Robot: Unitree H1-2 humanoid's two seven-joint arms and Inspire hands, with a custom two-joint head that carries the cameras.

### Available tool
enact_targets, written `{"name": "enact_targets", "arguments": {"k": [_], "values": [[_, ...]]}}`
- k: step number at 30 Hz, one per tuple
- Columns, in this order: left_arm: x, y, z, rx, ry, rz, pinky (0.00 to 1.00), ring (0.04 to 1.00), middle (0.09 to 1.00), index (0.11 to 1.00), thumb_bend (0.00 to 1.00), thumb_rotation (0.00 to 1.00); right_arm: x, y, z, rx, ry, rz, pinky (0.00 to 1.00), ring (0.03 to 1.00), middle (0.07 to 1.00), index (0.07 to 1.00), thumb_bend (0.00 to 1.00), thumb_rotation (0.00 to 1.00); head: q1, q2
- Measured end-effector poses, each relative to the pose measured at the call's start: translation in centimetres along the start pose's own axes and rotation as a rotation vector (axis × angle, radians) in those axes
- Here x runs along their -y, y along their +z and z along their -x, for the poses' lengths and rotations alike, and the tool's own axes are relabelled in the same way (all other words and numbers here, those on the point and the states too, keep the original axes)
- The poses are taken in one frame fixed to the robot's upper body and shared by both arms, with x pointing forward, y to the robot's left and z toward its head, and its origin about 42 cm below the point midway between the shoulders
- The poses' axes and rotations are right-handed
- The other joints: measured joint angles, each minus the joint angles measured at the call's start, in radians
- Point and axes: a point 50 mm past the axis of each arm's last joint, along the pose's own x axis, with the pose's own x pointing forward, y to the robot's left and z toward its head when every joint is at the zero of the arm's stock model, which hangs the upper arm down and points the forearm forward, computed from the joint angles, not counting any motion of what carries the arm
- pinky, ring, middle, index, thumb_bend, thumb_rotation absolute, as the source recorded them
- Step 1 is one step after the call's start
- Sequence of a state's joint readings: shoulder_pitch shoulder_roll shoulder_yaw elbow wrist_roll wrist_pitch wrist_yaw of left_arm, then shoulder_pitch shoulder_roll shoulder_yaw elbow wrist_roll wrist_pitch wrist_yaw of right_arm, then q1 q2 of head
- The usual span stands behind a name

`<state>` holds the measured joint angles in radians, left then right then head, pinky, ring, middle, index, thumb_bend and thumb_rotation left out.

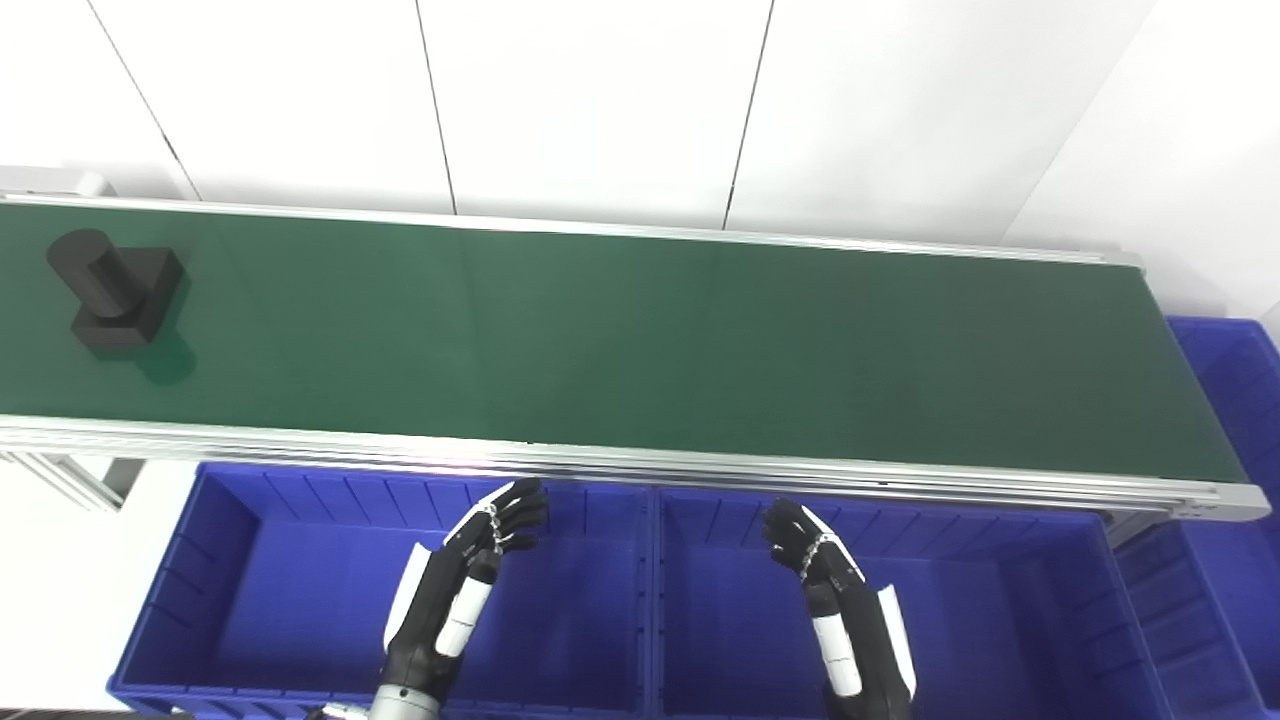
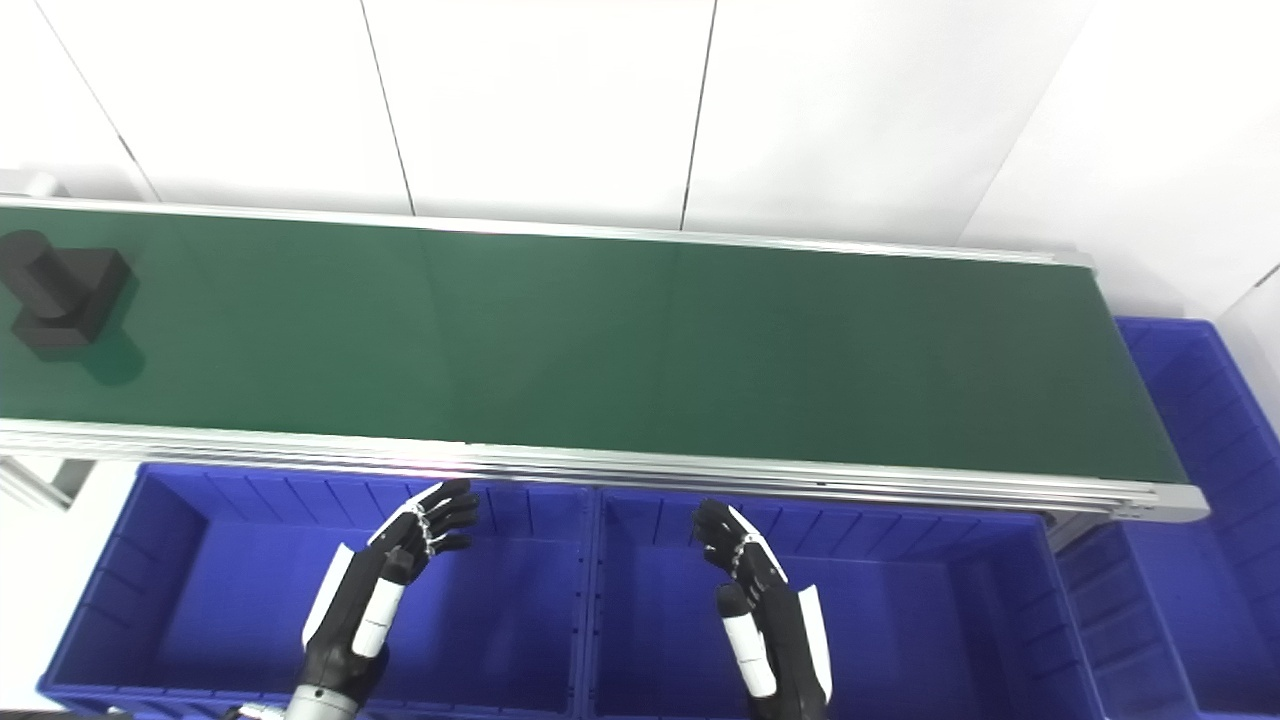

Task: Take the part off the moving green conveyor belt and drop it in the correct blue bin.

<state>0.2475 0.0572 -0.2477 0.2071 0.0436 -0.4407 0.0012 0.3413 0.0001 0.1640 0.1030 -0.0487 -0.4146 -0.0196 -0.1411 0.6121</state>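
Both black-and-white robot hands are hovering side by side, the left hand (image 1: 470, 585) over the left blue plastic bin (image 1: 250, 560) and the right hand (image 1: 835, 600) over the neighbouring blue plastic bin (image 1: 1000, 590), fingers spread loosely and holding nothing. Just beyond their fingertips the long green conveyor belt (image 1: 640, 340) is running across in its silver aluminium frame. Far off to the left hand's side, the black part (image 1: 115, 295), a cylinder on a square base, is sitting on the belt. Another blue bin (image 1: 1235, 400) is waiting past the belt's right end.

part (image 1: 115, 290) on belt (image 1: 640, 340) far left, bins (image 1: 300, 600) in front, hands over bins
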Motion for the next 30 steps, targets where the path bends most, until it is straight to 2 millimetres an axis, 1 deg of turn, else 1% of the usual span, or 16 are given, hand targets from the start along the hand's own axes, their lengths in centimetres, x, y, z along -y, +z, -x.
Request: {"name": "enact_targets", "arguments": {"k": [5,9,11,14,17,22,27,30], "values": [[-0.03,-0.44,-0.33,-0.012,-0.021,-0.025,0.76,0.812,0.829,0.833,0.70,0.98,0.00,0.13,-0.35,0.009,0.001,-0.007,0.84,0.848,0.839,0.849,0.69,0.93,0.008,0.003],[-0.17,-0.68,-0.43,-0.017,-0.010,-0.060,0.75,0.796,0.811,0.813,0.73,0.99,-0.02,0.05,-0.46,0.007,-0.001,-0.014,0.85,0.854,0.840,0.848,0.70,0.93,0.014,0.002],[-0.02,-0.71,-0.40,-0.016,0.004,-0.064,0.75,0.792,0.805,0.807,0.72,1.00,-0.01,0.00,-0.44,0.005,-0.002,-0.017,0.86,0.860,0.846,0.855,0.70,0.93,0.014,0.002],[0.15,-0.68,-0.47,-0.010,0.016,-0.081,0.76,0.804,0.812,0.812,0.75,0.99,-0.04,0.00,-0.47,0.005,-0.001,-0.020,0.85,0.849,0.831,0.859,0.69,0.94,0.015,0.006],[0.11,-0.65,-0.51,-0.007,0.017,-0.090,0.76,0.809,0.816,0.821,0.76,0.99,-0.10,0.03,-0.53,0.007,-0.001,-0.021,0.85,0.849,0.833,0.864,0.68,0.94,0.015,0.006],[0.28,-0.72,-0.34,-0.010,-0.019,-0.085,0.78,0.817,0.835,0.843,0.83,0.99,-0.14,0.06,-0.62,0.009,-0.003,-0.029,0.85,0.859,0.844,0.876,0.68,0.94,0.014,0.005],[-0.02,-0.44,-0.40,-0.004,-0.027,-0.062,0.80,0.841,0.855,0.863,0.78,0.97,-0.15,0.20,-0.95,0.017,-0.002,-0.034,0.85,0.863,0.850,0.879,0.70,0.92,0.018,0.003],[-0.07,-0.25,-0.49,0.000,-0.020,-0.039,0.81,0.851,0.861,0.870,0.79,0.95,-0.15,0.23,-1.02,0.018,-0.004,-0.037,0.85,0.858,0.854,0.888,0.71,0.91,0.020,0.003]]}}
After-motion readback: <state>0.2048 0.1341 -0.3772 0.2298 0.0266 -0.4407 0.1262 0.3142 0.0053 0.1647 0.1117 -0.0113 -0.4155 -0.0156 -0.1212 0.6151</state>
